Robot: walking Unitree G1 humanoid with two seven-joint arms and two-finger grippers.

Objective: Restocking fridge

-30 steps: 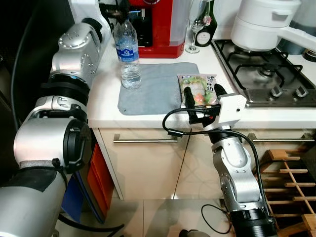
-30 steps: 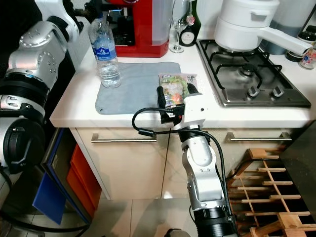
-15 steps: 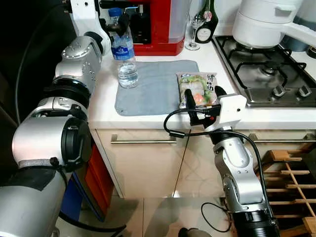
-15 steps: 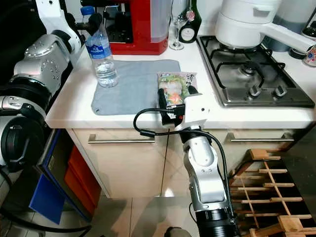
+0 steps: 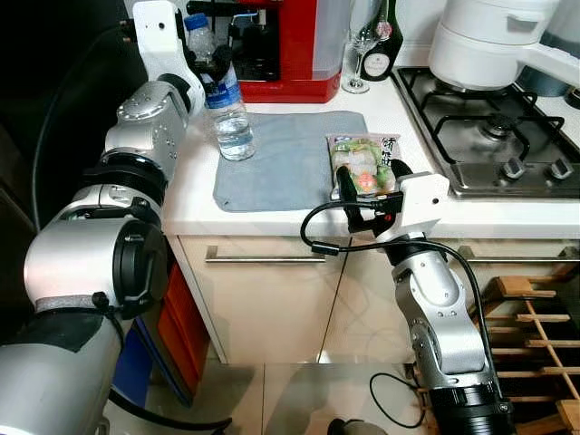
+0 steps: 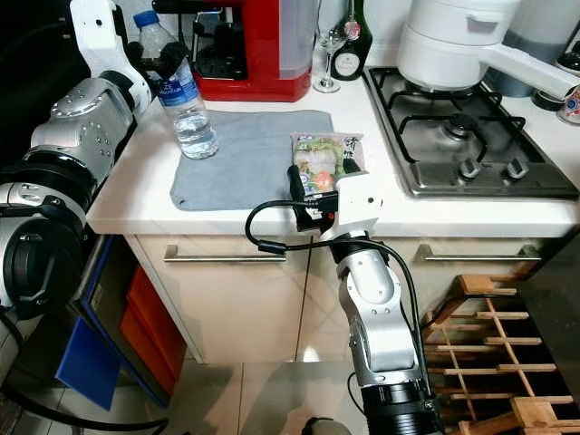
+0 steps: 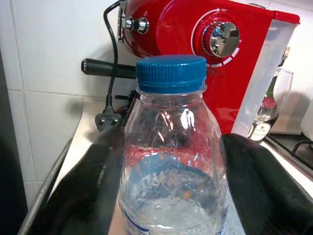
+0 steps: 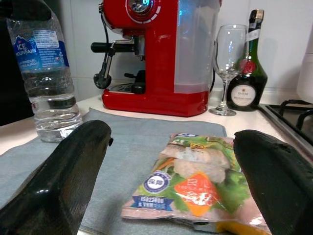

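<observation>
A clear water bottle (image 5: pixel 228 109) with a blue cap and label stands on the back left corner of a grey cloth (image 5: pixel 281 163) on the white counter, its top leaning left. My left gripper (image 7: pixel 171 142) is shut on the bottle's upper part, one black finger pressed to each side. A packet of food (image 5: pixel 362 161) with green print lies on the cloth's right edge, near the counter front. My right gripper (image 5: pixel 372 181) is open at the counter edge, and its fingers (image 8: pixel 73 161) straddle the near end of the packet (image 8: pixel 195 181) without touching it.
Behind the cloth are a red coffee machine (image 5: pixel 294 45), a wine glass (image 5: pixel 355 54) and a dark bottle (image 5: pixel 382 45). A gas hob (image 5: pixel 489 136) with a white pot (image 5: pixel 489 36) lies to the right. Cabinet drawers (image 5: pixel 272 299) sit below the counter, and a wooden rack (image 5: pixel 530 308) stands low right.
My left gripper has come forward around the bottle's neck and shut on it, and the bottle now leans with its top to the left. The right gripper and the packet stay put.
</observation>
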